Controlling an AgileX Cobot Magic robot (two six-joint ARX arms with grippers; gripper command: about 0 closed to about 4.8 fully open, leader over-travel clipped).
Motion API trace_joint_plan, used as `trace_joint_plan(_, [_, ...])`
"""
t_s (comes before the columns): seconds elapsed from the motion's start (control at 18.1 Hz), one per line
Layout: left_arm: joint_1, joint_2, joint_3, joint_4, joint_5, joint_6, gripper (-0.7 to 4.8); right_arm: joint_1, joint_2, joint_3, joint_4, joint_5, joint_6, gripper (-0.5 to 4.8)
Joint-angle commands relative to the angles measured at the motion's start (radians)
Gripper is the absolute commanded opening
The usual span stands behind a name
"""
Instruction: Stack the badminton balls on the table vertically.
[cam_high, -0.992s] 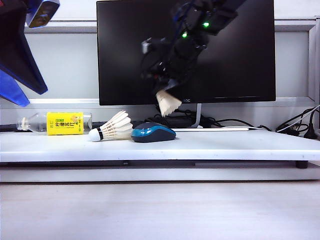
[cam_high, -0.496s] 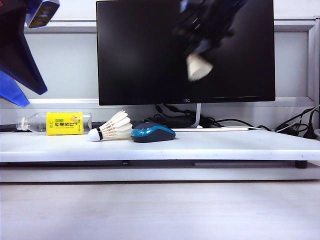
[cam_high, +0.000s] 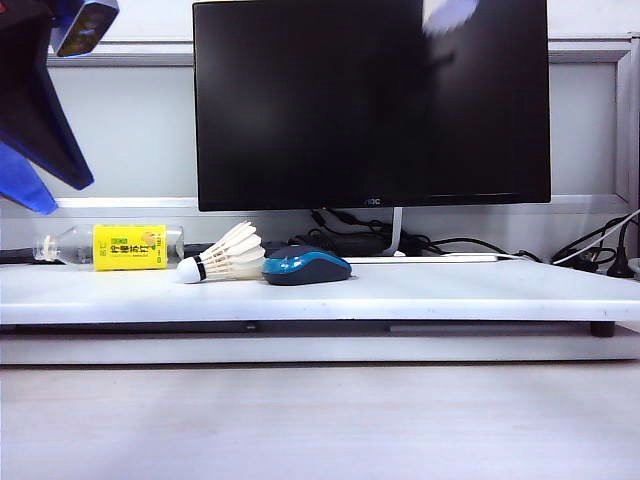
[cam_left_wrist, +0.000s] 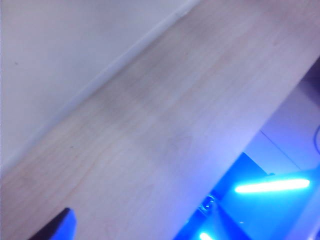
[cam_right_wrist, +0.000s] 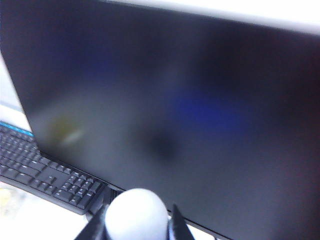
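A: Where are the two balls?

B: One ball (cam_high: 222, 258) lies on its side on the table (cam_high: 450, 290), cork tip toward the left of the exterior view, feathers touching the mouse (cam_high: 306, 266). It cannot be stacked on like that; I judge it wants standing up first.

A: And the second ball?

B: In the right wrist view a rounded white cork (cam_right_wrist: 136, 215) sits between the two dark fingers of the right gripper (cam_right_wrist: 137, 225), tip toward the camera. So the right gripper is clamped on the second ball. In the exterior view only a pale blur (cam_high: 447, 12) shows at the top edge, in front of the monitor (cam_high: 370, 105); I take that for the same ball held high.

A: Why hold it by the tip end?

B: My guess: the open feather skirt is left free, so it can drop over the other ball's cork. Held high, it clears the monitor stand and cables.

A: Left gripper?

B: Parked at the upper left corner of the exterior view, where its two fingers show, one dark and one blue. Its wrist view shows pale wood grain (cam_left_wrist: 165, 125) and two finger tips (cam_left_wrist: 57, 227) at the bottom edge, nothing between the jaws. I read it as spread wide and empty.

A: Progress?

B: Early. Nothing stacked yet; the lying ball is untouched beside the yellow-labelled bottle (cam_high: 115, 246).
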Motion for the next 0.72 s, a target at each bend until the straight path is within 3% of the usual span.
trace_joint_plan(0.06, [-0.001, -0.002, -0.001, 0.001, 0.052, 0.004, 3.64, 0.000, -0.123, -0.102, 0.010, 0.003, 0.004, 1.12])
trace_joint_plan(0.17, [-0.001, -0.002, -0.001, 0.002, 0.067, 0.004, 3.64, 0.000, -0.222, -0.206, 0.042, 0.003, 0.004, 1.12])
trace_joint_plan(0.39, [-0.001, -0.002, -0.001, 0.001, 0.074, 0.004, 3.64, 0.000, -0.433, -0.562, 0.290, 0.003, 0.055, 1.12])
trace_joint_plan(0.5, [-0.001, -0.002, -0.001, 0.000, 0.074, 0.004, 3.64, 0.000, -0.517, -0.821, 0.506, 0.004, 0.113, 1.11])
trace_joint_plan(0.72, [-0.001, -0.002, -0.001, 0.001, 0.074, 0.004, 3.64, 0.000, -0.521, -1.120, 0.830, 0.011, 0.139, 1.11])
